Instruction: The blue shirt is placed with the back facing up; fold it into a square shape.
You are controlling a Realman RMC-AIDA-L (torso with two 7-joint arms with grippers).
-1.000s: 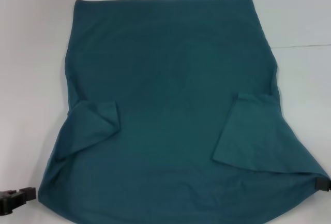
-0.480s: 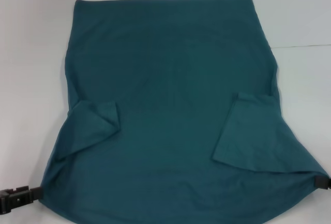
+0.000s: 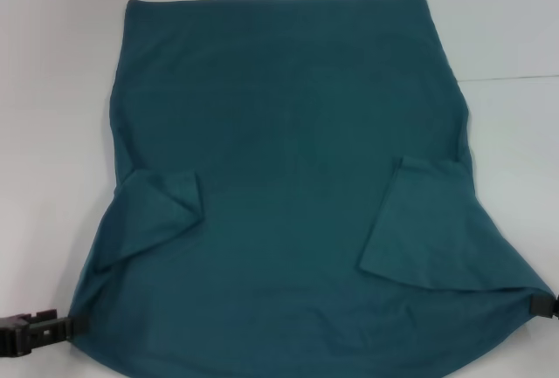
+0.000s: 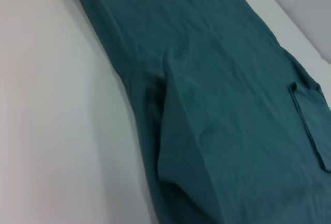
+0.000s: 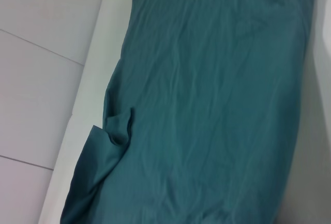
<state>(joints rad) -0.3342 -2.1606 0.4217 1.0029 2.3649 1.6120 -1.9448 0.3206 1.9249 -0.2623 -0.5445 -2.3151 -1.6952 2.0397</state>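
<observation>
The blue shirt lies spread flat on the white table, its hem at the far side. Both short sleeves are folded inward onto the body, the left sleeve and the right sleeve. My left gripper is low at the near left, its tip touching the shirt's near left corner. My right gripper shows only as a black tip at the shirt's near right corner. The wrist views show the blue shirt along its length, with no fingers in them.
White table surface surrounds the cloth on the left, right and far sides. A thin seam line crosses the table at the right. In the right wrist view, the table edge and a tiled floor show beyond the shirt.
My left gripper has opened at the shirt's near left corner. The right gripper and the shirt have stayed put.
</observation>
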